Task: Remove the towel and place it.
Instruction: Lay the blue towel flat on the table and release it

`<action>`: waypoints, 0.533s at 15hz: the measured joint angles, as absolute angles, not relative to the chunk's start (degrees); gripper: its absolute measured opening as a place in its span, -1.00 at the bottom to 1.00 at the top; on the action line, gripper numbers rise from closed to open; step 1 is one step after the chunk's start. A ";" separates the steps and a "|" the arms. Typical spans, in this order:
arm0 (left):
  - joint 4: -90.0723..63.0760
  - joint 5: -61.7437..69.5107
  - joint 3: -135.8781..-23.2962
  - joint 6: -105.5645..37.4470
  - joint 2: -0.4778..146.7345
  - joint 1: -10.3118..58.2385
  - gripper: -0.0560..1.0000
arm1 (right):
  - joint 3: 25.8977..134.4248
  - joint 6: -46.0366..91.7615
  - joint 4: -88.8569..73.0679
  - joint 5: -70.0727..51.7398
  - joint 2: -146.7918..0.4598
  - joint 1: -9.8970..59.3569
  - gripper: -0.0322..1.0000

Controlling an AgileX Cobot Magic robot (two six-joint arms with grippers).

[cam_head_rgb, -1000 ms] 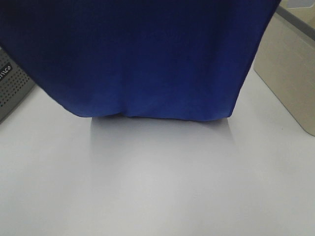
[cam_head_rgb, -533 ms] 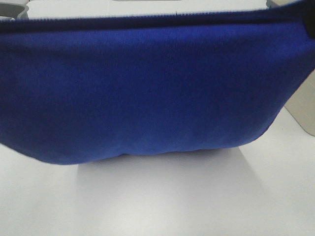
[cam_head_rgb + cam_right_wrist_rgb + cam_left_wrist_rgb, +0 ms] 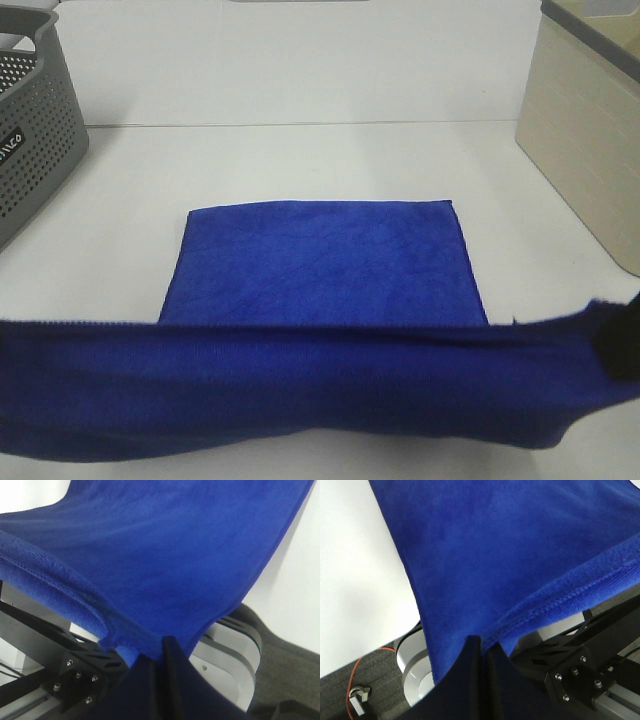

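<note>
The deep blue towel [image 3: 320, 265] lies with its far half flat on the white table [image 3: 300, 160]. Its near hem is stretched taut in the air across the front of the exterior view. In the left wrist view my left gripper [image 3: 481, 647] is shut on one near corner of the towel [image 3: 510, 560]. My right gripper [image 3: 162, 647] is shut on the other near corner of the towel [image 3: 165, 550]. It shows as a dark shape [image 3: 622, 345] at the right edge of the exterior view. The left gripper is outside that view.
A grey perforated basket [image 3: 35, 130] stands at the back left of the table. A beige box [image 3: 585, 130] stands along the right side. Below the table's near edge the wrist views show the robot's black frame [image 3: 590, 670] and grey floor.
The towel hung high and filled the exterior view. It has come down and toward the front; its far half now rests flat on the table, with the near hem still held up.
</note>
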State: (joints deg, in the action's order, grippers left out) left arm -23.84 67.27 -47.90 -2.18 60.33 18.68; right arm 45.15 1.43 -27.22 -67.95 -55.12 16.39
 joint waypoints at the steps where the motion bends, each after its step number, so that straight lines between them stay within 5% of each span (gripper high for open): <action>1: -24.64 67.27 -45.66 -2.18 60.28 18.68 -0.89 | 42.57 1.43 -27.85 -67.90 -55.12 16.39 -0.91; 8: -30.83 67.27 -33.23 -3.44 60.22 18.28 -0.89 | 33.40 0.92 -29.45 -67.90 -59.24 16.10 -0.91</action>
State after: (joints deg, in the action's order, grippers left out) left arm -30.83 67.27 -33.23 -3.44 60.22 18.28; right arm 33.40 0.92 -29.45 -67.90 -59.24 16.10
